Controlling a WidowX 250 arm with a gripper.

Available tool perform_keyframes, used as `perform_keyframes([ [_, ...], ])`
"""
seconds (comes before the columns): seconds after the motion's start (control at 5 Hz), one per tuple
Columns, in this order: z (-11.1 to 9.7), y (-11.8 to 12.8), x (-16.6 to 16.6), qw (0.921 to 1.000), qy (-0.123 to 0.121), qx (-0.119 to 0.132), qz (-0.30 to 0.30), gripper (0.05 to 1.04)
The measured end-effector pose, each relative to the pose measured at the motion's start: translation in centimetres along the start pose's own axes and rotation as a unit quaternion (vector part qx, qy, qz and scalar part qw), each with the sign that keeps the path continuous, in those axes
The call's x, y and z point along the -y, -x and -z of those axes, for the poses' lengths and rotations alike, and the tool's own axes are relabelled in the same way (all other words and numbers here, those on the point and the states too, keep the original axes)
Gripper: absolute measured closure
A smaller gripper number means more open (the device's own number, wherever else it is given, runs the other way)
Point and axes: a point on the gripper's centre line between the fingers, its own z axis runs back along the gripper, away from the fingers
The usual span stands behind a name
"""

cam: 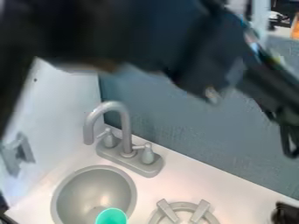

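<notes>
1. Across the top, close to the camera, a black robot arm (140, 39) is stretched; at the right edge its gripper (286, 124) is partly seen, and whether it is clenched or released cannot be told.
2. At the bottom edge, a teal cup (111, 217) is set inside the round grey sink (88, 190), toward its near right side, and is cut off by the view.
3. Beside the sink, a grey burner ring with raised prongs (168, 211) is seen on the white counter (175, 177); farther right, a dark object (286, 213) is cropped.
4. Behind the sink, a grey faucet (126, 131) with two handles is mounted.
5. Farther back, the counter is bordered by a blue-grey wall (204, 131).
</notes>
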Motion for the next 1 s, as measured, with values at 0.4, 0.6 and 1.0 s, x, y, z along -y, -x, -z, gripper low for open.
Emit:
perform_keyframes([
  [0.4, -5.6, 5.8, -2.0, 0.9898, -0.111, -0.015, -0.088, 0.076],
  [0.6, -7.4, 9.2, -5.2, 0.9762, -0.157, -0.005, -0.149, 0.076],
  [1.0, -5.2, 11.2, -11.3, 0.9694, -0.113, -0.027, -0.216, 0.076],
])
